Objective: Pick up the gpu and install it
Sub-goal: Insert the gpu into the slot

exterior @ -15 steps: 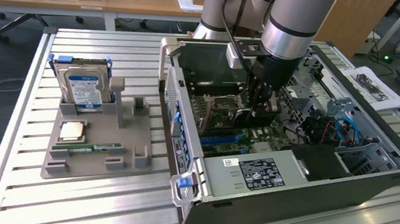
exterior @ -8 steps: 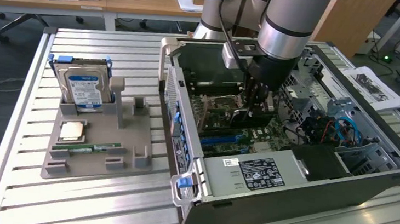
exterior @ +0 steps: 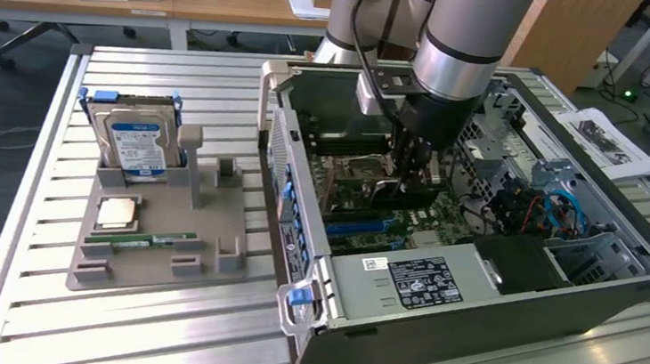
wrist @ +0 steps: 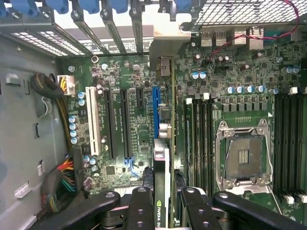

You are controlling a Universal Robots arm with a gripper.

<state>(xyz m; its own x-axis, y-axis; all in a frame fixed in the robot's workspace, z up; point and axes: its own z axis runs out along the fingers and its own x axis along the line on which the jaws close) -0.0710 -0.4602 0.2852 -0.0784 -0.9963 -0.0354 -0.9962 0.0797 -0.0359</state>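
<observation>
My gripper point(wrist: 163, 203) is partly closed, its fingers point(wrist: 141, 206) clamped on either face of the gpu point(wrist: 161, 163), which I hold edge-on. The card sits over the motherboard point(wrist: 139, 143), just beside the blue slot point(wrist: 156, 112); I cannot tell whether it touches. Around me is the open computer case point(exterior: 467, 321). Well apart, on the exterior view's left, a hard drive point(exterior: 138, 146) stands in a gray holder point(exterior: 150, 259).

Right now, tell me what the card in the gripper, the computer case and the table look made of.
The card: seen edge-on, a thin board, probably fibreglass, with a pale metallic strip.
The case: sheet metal by its folded edges, dark matt paint outside.
The table: probably aluminium, ribbed slats with silver sheen.
</observation>
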